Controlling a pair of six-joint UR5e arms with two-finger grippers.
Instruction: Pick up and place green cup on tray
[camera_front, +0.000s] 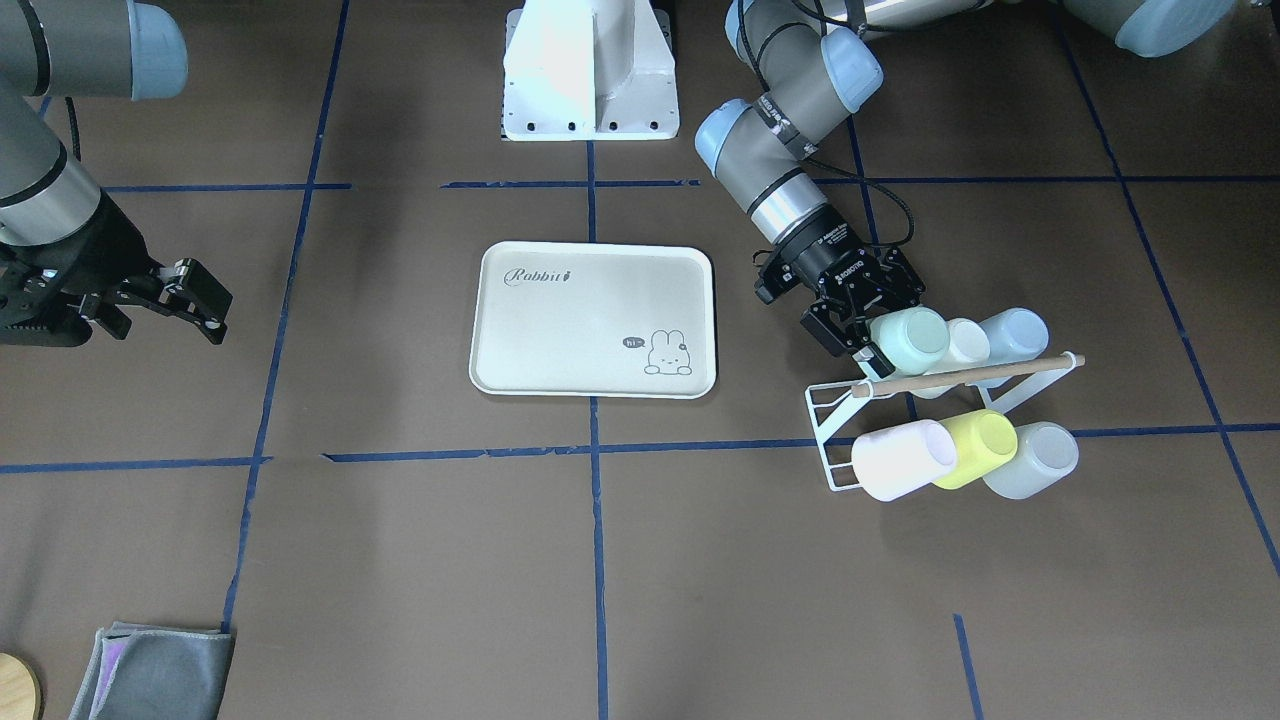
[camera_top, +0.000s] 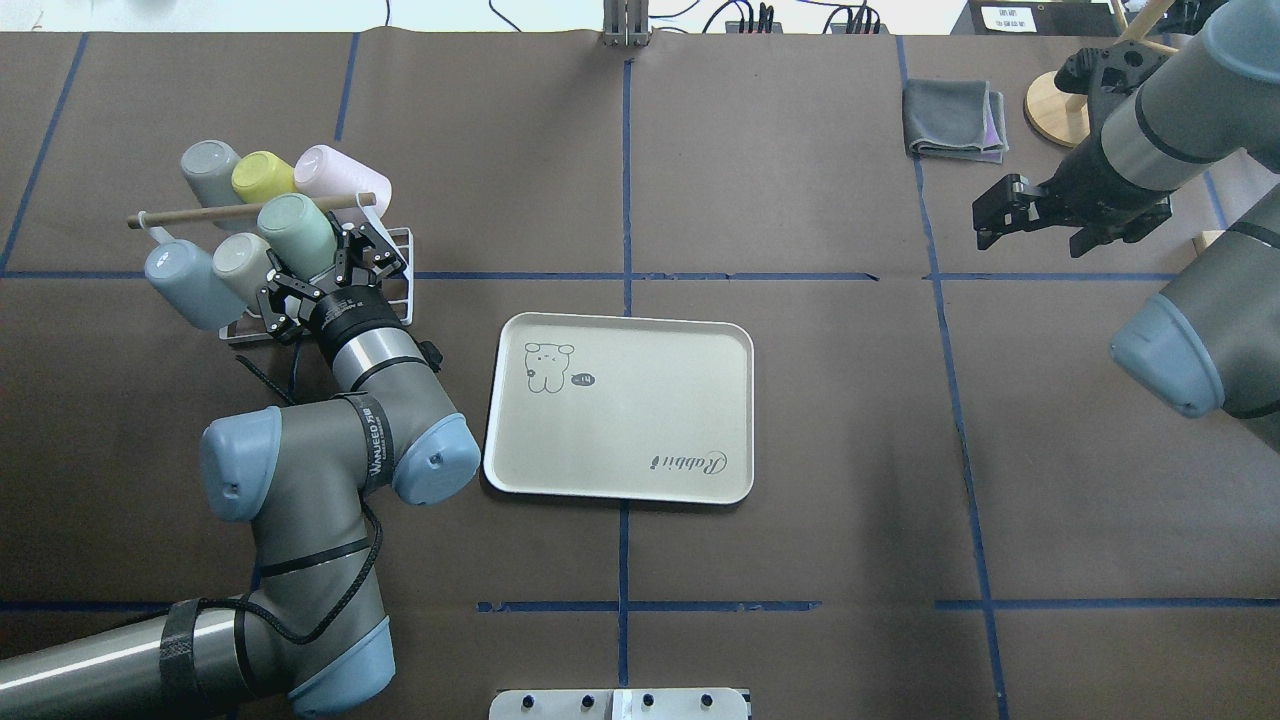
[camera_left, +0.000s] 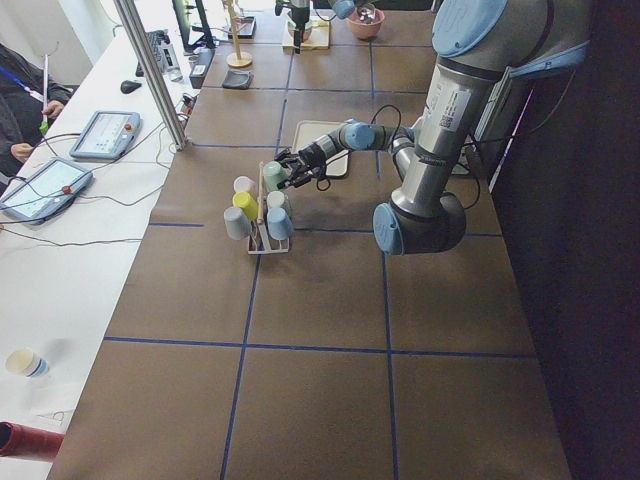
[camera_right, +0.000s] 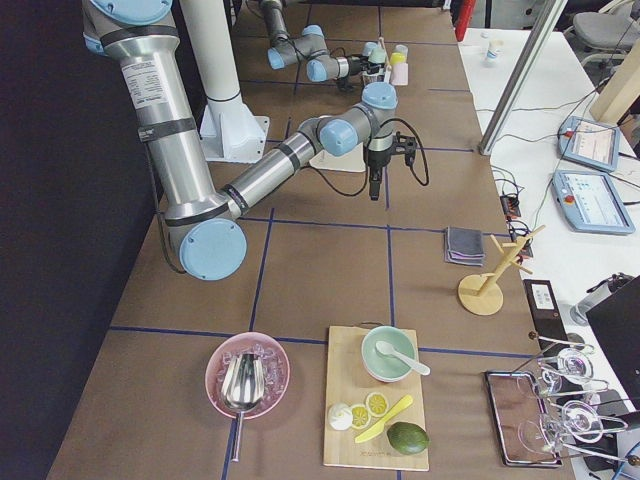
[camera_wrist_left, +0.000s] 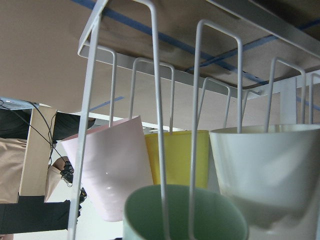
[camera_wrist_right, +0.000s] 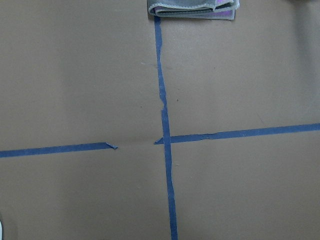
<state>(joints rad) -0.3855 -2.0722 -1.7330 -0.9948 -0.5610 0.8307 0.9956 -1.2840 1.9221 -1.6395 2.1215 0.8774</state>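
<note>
Jaws spread on both: left gripper (camera_top: 318, 262) straddles the green cup (camera_top: 297, 232), right gripper (camera_top: 985, 222) hangs well apart. Seen overhead, the tray (camera_top: 620, 420) lies at the cup's four o'clock.

bright, even overhead light, soft shadows, mostly sharp focus.

Pale mint green cup (camera_front: 912, 340), cream tray (camera_front: 570, 330) with grey bunny (camera_front: 668, 355) — brown table (camera_front: 400, 560), blue tape lines (camera_front: 596, 520).

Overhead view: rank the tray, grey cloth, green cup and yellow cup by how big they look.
1. tray: by far the largest.
2. grey cloth: somewhat bigger than a cup, though it lies farther from the camera.
3. green cup and yellow cup: about alike; the yellow one is partly hidden, so I won't rank them.
</note>
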